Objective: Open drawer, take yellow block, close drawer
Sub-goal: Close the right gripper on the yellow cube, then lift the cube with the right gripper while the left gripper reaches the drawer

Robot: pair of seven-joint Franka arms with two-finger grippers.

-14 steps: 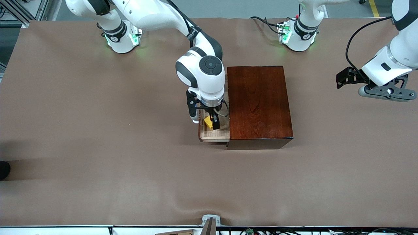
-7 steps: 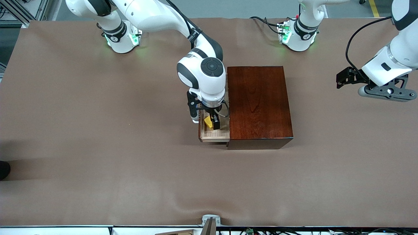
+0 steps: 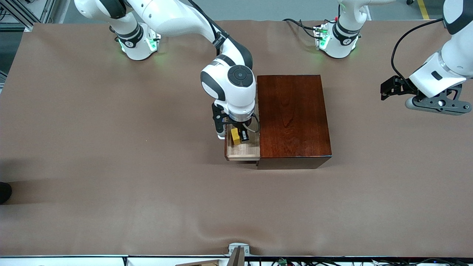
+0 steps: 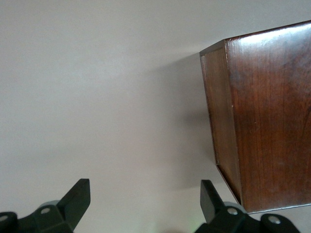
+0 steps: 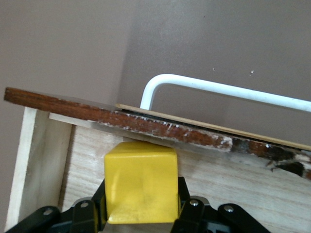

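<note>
The bench (image 3: 111,166) carries a dark red-brown wooden box (image 3: 292,116). Its drawer (image 3: 242,151) stands pulled out toward the right arm's end, and the white handle (image 5: 218,90) shows just past the drawer front. The right gripper (image 3: 238,136) is over the open drawer, and its fingers (image 5: 90,213) are closed on the yellow block (image 5: 141,182), which sits between them above the pale drawer floor. The left gripper (image 4: 146,204) waits over bare bench beside the box, fingers (image 4: 77,194) wide apart and holding nothing.
</note>
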